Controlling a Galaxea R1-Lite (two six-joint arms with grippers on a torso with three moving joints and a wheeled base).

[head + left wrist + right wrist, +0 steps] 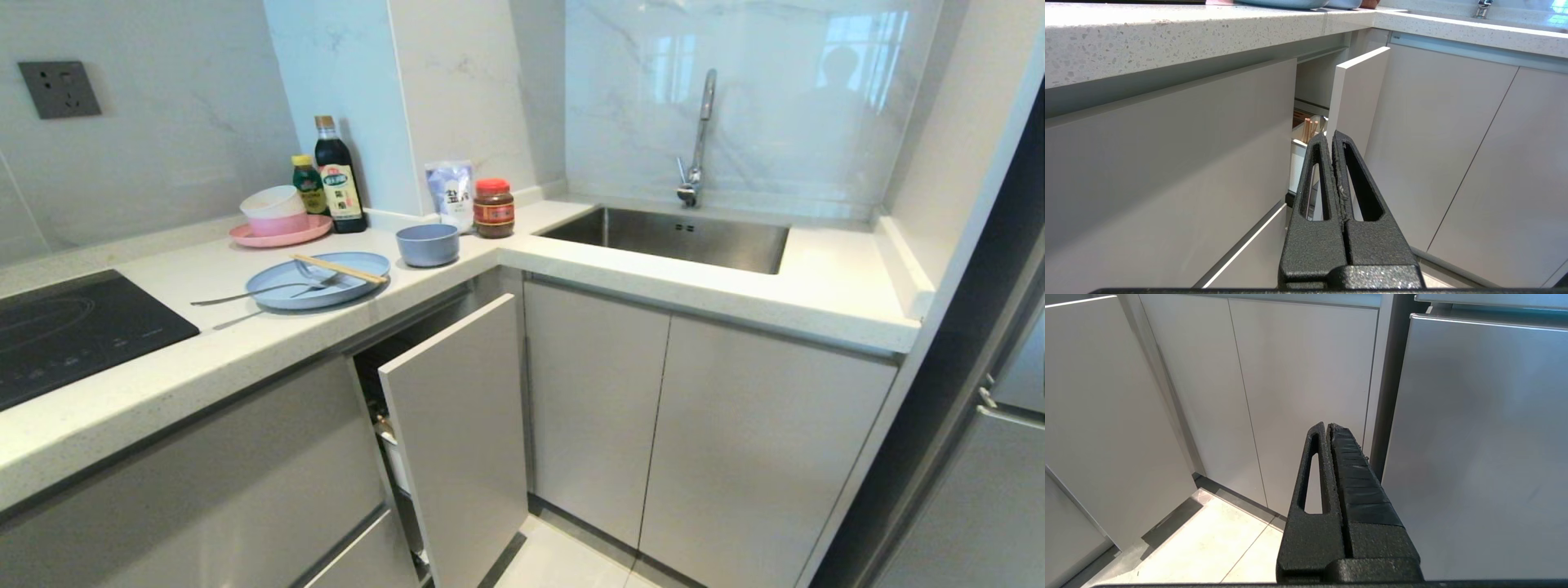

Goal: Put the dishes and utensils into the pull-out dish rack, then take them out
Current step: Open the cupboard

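On the counter a light-blue plate (359,263) carries the wooden chopsticks (339,269) and the silver fork (253,294). The spoon's handle (237,320) pokes out at the plate's near edge. The blue-grey bowl (428,243) stands just right of the plate. Below them the pull-out dish rack's narrow front panel (457,433) stands partly drawn out. In the left wrist view my left gripper (1329,136) is shut and empty, level with that panel (1357,98); wooden sticks (1308,128) stand in the rack's white cup (1297,163). My right gripper (1327,426) is shut and empty, low before the cabinet doors.
A pink plate with stacked bowls (273,212), two bottles (339,175), a pouch and a red-lidded jar (494,208) line the back of the counter. A black hob (73,327) lies at the left, a sink (678,237) with a tap at the right. A steel fridge (1478,437) flanks the cabinets.
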